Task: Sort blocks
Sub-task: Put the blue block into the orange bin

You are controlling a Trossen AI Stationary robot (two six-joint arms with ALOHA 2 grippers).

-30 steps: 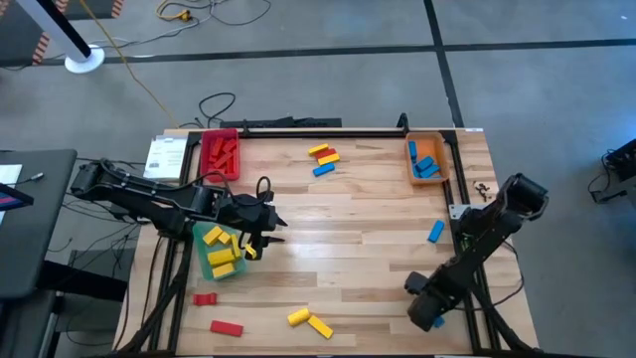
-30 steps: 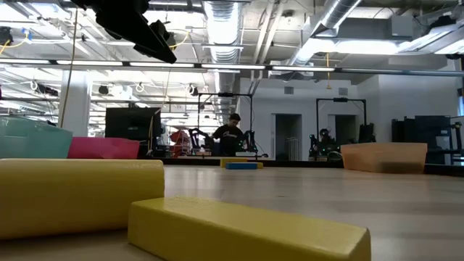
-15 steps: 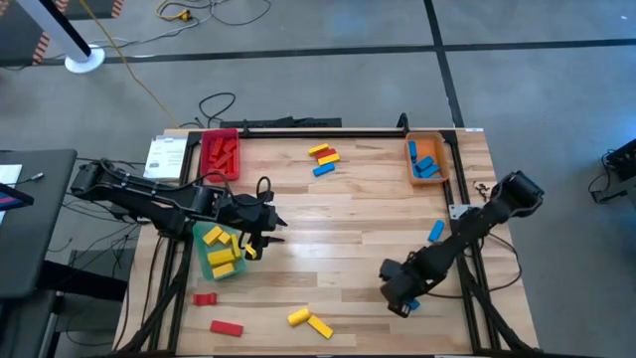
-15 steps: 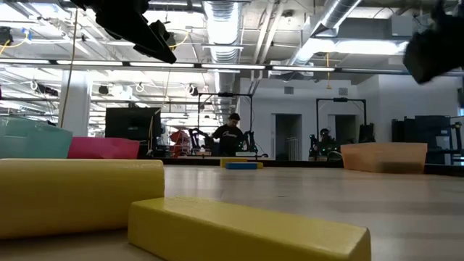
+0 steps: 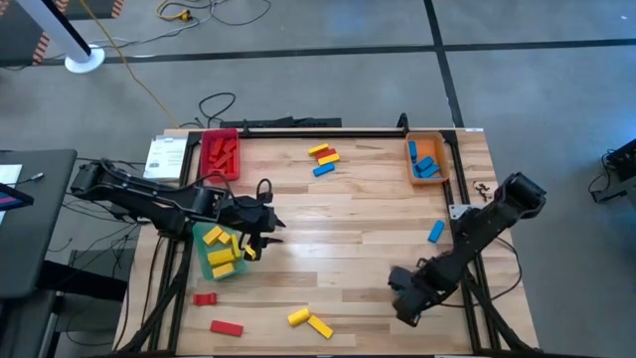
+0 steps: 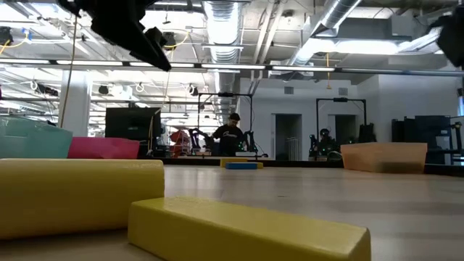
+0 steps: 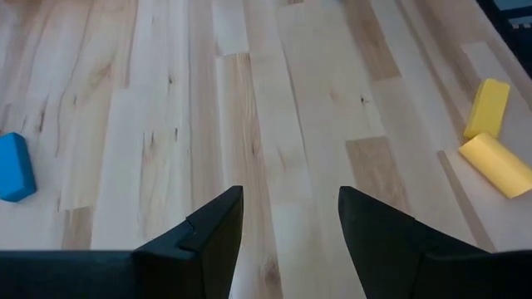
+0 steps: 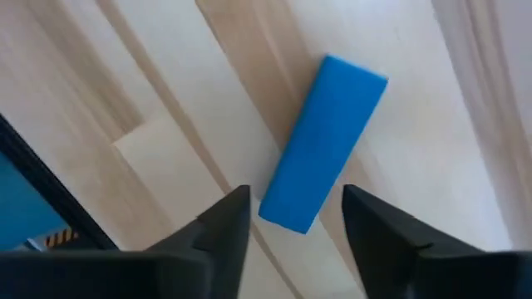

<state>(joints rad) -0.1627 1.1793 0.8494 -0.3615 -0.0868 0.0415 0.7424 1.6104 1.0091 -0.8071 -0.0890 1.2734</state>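
Overhead, the right gripper [image 5: 405,295] hangs low at about five o'clock on the table [image 5: 368,214], its fingers [image 8: 378,228] parted with a blue block [image 8: 323,143] lying flat on the wood just ahead of them — nothing is held. The left gripper [image 5: 260,231] sits at nine o'clock beside the green tray [image 5: 202,261], which holds yellow blocks [image 5: 221,250]; its jaws stand apart over bare planks, empty. Loose pieces are scattered: a small mixed cluster [image 5: 323,159] near twelve o'clock, two yellow blocks [image 5: 309,320] at six, two red ones [image 5: 217,312] at seven, another blue block [image 5: 435,232] at three. The red tray [image 5: 221,154] carries red blocks — the orange tray [image 5: 425,159] seems to hold blue ones.
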